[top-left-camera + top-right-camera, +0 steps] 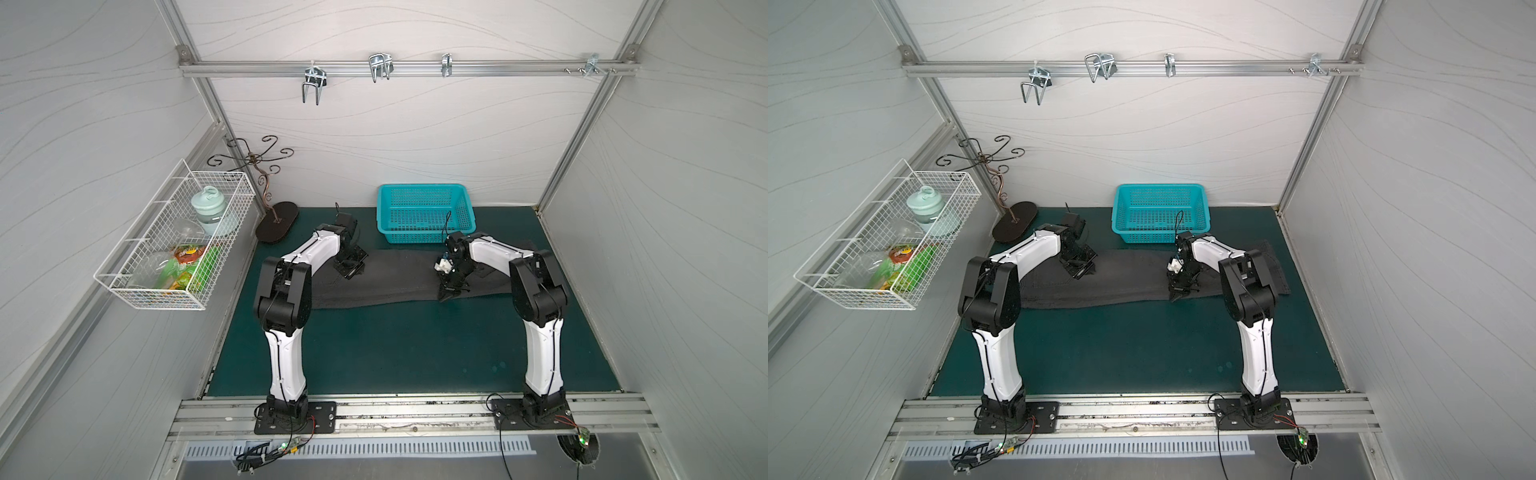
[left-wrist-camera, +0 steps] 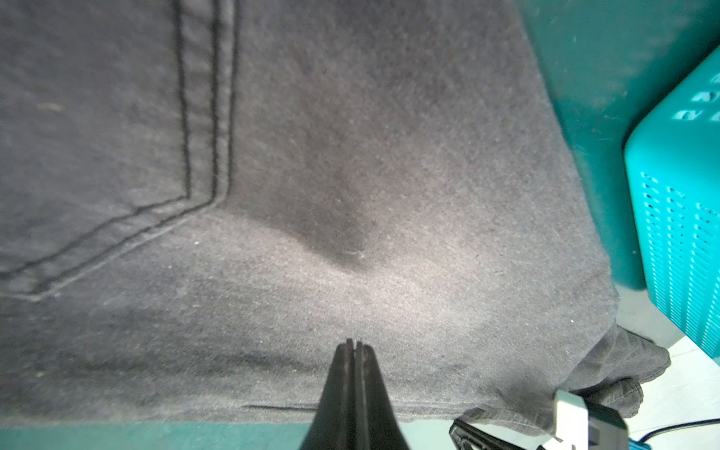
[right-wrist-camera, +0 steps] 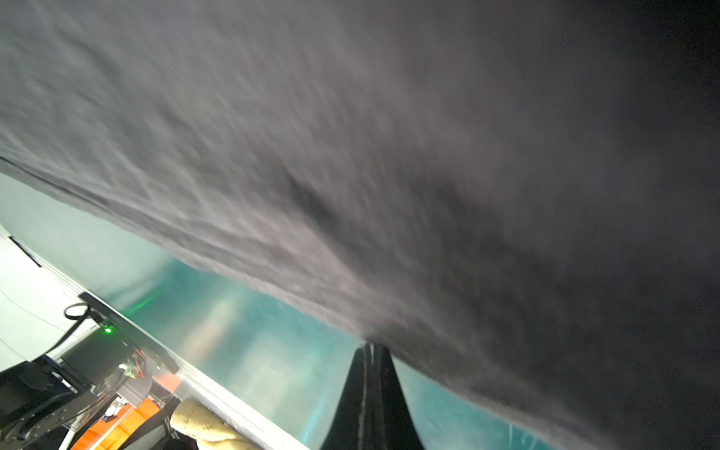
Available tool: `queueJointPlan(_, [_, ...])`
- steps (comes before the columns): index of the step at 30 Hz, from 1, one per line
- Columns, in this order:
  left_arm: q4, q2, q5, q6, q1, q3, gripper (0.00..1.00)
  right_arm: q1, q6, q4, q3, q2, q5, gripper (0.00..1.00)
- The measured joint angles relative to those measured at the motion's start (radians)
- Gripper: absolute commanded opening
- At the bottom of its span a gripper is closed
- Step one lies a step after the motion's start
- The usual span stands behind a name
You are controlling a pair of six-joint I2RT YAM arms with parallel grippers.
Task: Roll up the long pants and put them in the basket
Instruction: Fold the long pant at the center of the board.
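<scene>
The long pants (image 1: 395,282) (image 1: 1125,278) are dark charcoal grey and lie flat as one long band across the far half of the green mat (image 1: 415,353). My left gripper (image 1: 348,274) (image 1: 1079,273) points down over the band's left part. In the left wrist view it (image 2: 353,342) is shut, its tips just above the cloth (image 2: 389,195) beside a stitched pocket (image 2: 195,156). My right gripper (image 1: 446,296) (image 1: 1177,296) is at the band's near edge, right of the middle. In the right wrist view it (image 3: 372,345) is shut, its tips right at the hem of the fabric (image 3: 389,156), nothing visible between them.
A teal plastic basket (image 1: 428,235) (image 1: 1158,232) (image 2: 682,233) stands just behind the pants. A curly metal stand (image 1: 276,226) sits at the back left. A white wire basket (image 1: 174,249) with packets hangs on the left wall. Hooks (image 1: 380,66) hang from the rail.
</scene>
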Motion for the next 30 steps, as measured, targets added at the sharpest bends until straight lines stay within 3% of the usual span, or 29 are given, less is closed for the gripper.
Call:
queueJointPlan(12, [-0.014, 0.0, -0.001, 0.01, 0.0, 0.0, 0.0, 0.001, 0.0, -0.036, 0.245, 0.034, 0.072, 0.0])
queueJointPlan(21, [-0.02, 0.0, -0.002, 0.018, 0.0, 0.0, 0.0, 0.027, -0.011, 0.034, 0.192, 0.073, 0.226, 0.0])
queueJointPlan(30, [-0.018, 0.0, -0.002, 0.018, 0.0, -0.002, 0.0, 0.04, -0.012, 0.066, 0.169, 0.066, 0.287, 0.0])
